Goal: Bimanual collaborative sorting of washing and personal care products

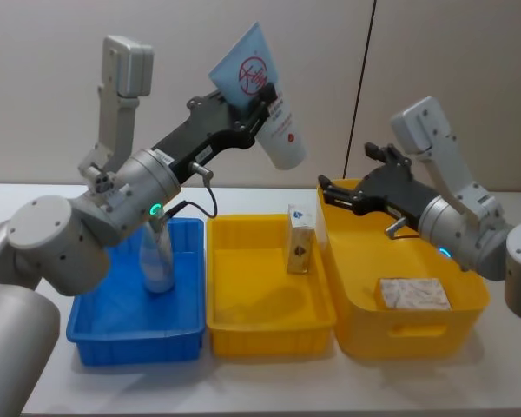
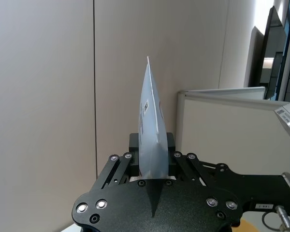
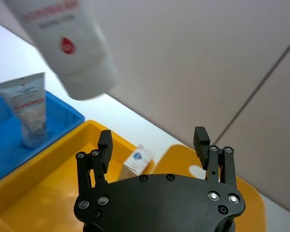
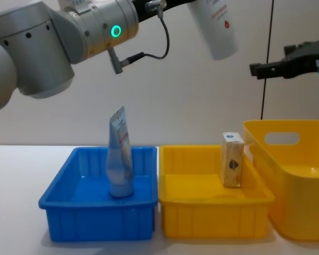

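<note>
**A:** What is nearest, along the bottom of the frame?

**B:** 3 bins in a row on the white table [image 1: 269, 387]. There is a blue bin [image 1: 130, 343] at lower left and a shallow yellow tray [image 1: 269, 334] in the middle. A deep yellow bin [image 1: 365, 339] at lower right has a pale flat pack [image 1: 414, 294] lying in it.

**A:** And the products?

**B:** A small pale blue tube [image 4: 119, 159] stands cap-down in the blue bin, crimped end up. 1 tan box [image 1: 300, 241] with a blue-white top stands upright near the tray's far right corner.

**A:** Higher up?

**B:** At upper centre, the left claw [image 1: 259, 106] is clamped on the blue crimped end of the big white tube [image 1: 284, 130]. The tube has red print and tilts cap-down in the air above the tray. The right claw [image 3: 153, 142], at middle right, hangs over the deep yellow bin with its fingers spread wide, holding nothing.
</note>
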Robot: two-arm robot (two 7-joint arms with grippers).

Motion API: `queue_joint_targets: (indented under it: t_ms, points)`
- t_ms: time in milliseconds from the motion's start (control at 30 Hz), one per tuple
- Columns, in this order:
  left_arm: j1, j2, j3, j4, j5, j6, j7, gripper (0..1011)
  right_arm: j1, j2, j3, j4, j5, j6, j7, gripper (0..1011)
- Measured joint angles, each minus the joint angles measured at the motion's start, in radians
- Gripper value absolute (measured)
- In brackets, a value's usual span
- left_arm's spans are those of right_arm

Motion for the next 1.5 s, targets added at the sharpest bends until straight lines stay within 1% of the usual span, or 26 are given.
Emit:
queue_joint_targets:
  t_ms: [367,467,600,833,967,1167,1267,1400,1500]
  points:
    - [-0.012,-0.007,0.017,0.012,-0.007,-0.008,-0.007,260,0.047,0.013,-0.056,0.024,0.027,-0.061,0.127,1003]
    - [-0.012,-0.006,0.023,0.008,-0.008,-0.008,-0.006,261,0.069,0.015,-0.076,0.034,0.036,-0.083,0.172,1003]
    - [-0.01,-0.004,0.028,0.001,-0.008,-0.008,-0.003,261,0.086,0.016,-0.094,0.042,0.043,-0.1,0.21,1003]
    - [-0.006,0.001,0.037,-0.011,-0.009,-0.006,0.004,260,0.133,0.014,-0.134,0.06,0.056,-0.141,0.286,1003]
    - [-0.003,0.005,0.041,-0.019,-0.011,-0.003,0.009,260,0.149,0.013,-0.15,0.062,0.055,-0.153,0.301,1003]
    - [0.003,0.01,0.047,-0.032,-0.013,0.003,0.016,260,0.166,0.01,-0.166,0.057,0.042,-0.16,0.301,1003]
    - [0.006,0.013,0.05,-0.038,-0.014,0.006,0.02,260,0.17,0.007,-0.17,0.056,0.041,-0.159,0.298,1004]
    - [0.011,0.018,0.053,-0.046,-0.015,0.01,0.027,260,0.175,-0.001,-0.172,0.055,0.044,-0.143,0.289,1004]
    - [0.018,0.023,0.054,-0.055,-0.016,0.013,0.034,260,0.178,-0.006,-0.173,0.055,0.048,-0.133,0.282,952]
